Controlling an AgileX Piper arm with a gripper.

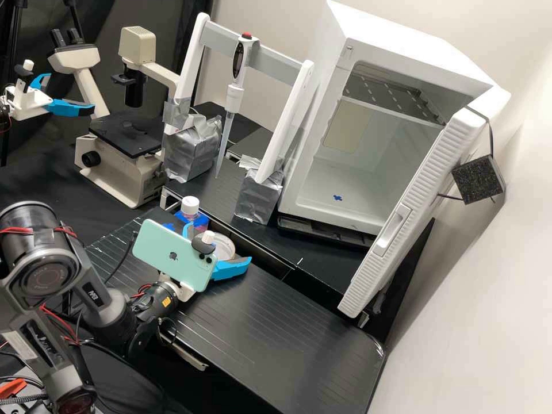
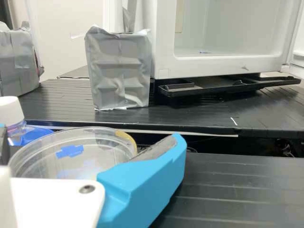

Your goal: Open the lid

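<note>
Blue-fingered gripper [image 1: 218, 245]: Reaching over the black bench [image 1: 276, 339], its two fingers [image 2: 147, 185] stand well spread, one on either side of the clear round dish [image 2: 102, 154]. Whether either side presses the dish's rim cannot be told.

Clear dish: It sits between the gripper's two sides, beside the grey inner pad of one. A strip of blue tape [image 2: 69, 151] marks it, and an amber patch [image 2: 124, 137] shows at its rim.

Lid: Clear on clear; where it meets the dish, and whether it lies flat there, cannot be made out.

Hard to see: A mint-green phone [image 1: 167, 253] on the wrist hides part of the gripper in the high view. In the wrist view, the gripper's white mount [image 2: 54, 202] covers the near part of the dish, and one finger is nearly all cut off at the edge.

White-capped bottle [image 1: 190, 206]: Just beside the dish, with blue around its body.

Beyond the dish: A silver-taped block [image 2: 118, 71] on the raised black surface, near a white cabinet [image 1: 313, 208] with its door open. A pipette [image 1: 233, 98] hangs upright in its stand; a microscope [image 1: 123, 167] stands well apart from the dish.
</note>
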